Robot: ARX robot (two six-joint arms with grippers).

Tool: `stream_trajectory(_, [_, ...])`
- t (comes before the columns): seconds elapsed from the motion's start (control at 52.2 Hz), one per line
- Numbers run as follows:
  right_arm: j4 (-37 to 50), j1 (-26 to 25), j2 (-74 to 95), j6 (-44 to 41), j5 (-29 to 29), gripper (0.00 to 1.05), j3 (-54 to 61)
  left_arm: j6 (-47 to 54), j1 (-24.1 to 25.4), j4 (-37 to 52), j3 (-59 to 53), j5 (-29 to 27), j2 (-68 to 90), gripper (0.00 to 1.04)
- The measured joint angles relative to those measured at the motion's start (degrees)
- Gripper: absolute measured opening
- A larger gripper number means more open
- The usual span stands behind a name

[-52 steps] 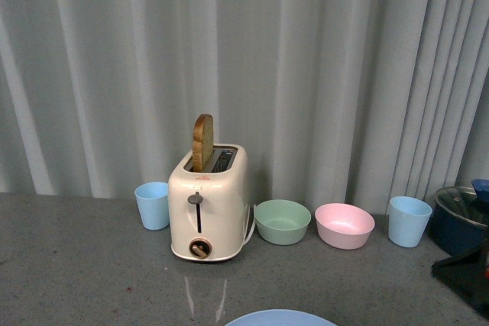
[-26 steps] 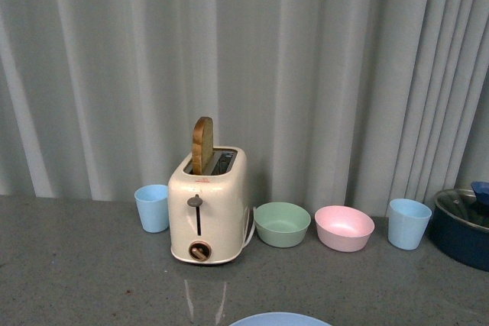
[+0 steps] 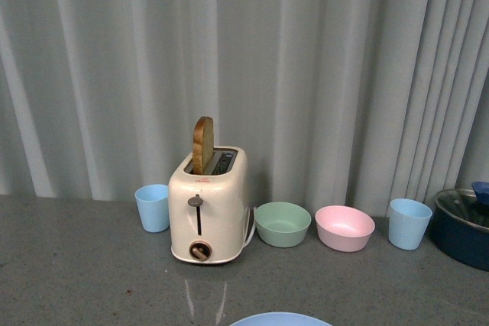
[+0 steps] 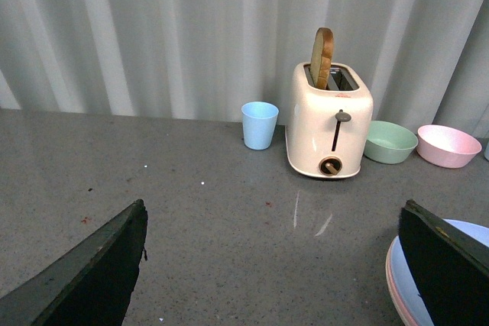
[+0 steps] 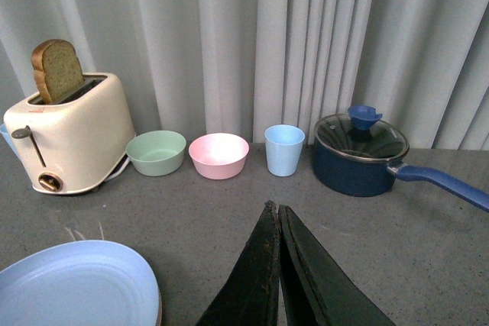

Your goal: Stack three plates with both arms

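The grey table (image 3: 76, 265) carries everything, and at its near edge sits the plate stack (image 5: 76, 284) — a light blue plate (image 3: 280, 318) on top, with a pink rim (image 4: 391, 284) showing beneath it in the left wrist view and a pale edge under it in the right wrist view. So the stacking looks done, or nearly; the third plate itself I cannot make out clearly.

Behind, the cream toaster (image 3: 208, 208) holds a slice of toast (image 3: 202, 143) upright, set well back, likely to keep the near area free for the plates.

Both arms appear drawn away from the stack. The left gripper (image 4: 275, 265) has its jaws spread wide with nothing between them; the stack lies just to its right. The right gripper (image 5: 279, 269) is pressed together, empty — the stack lies near, to its left.
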State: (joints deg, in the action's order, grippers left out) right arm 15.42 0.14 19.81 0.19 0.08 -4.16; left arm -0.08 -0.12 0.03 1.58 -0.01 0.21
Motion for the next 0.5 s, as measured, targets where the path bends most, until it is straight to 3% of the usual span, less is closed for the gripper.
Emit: stream_trajectory(0.498, [-4.6, 0.0, -9.1, 0.0, 0.0, 0.03, 3.8, 0.0, 0.0, 0.0, 0.0, 0.0, 0.0, 0.98])
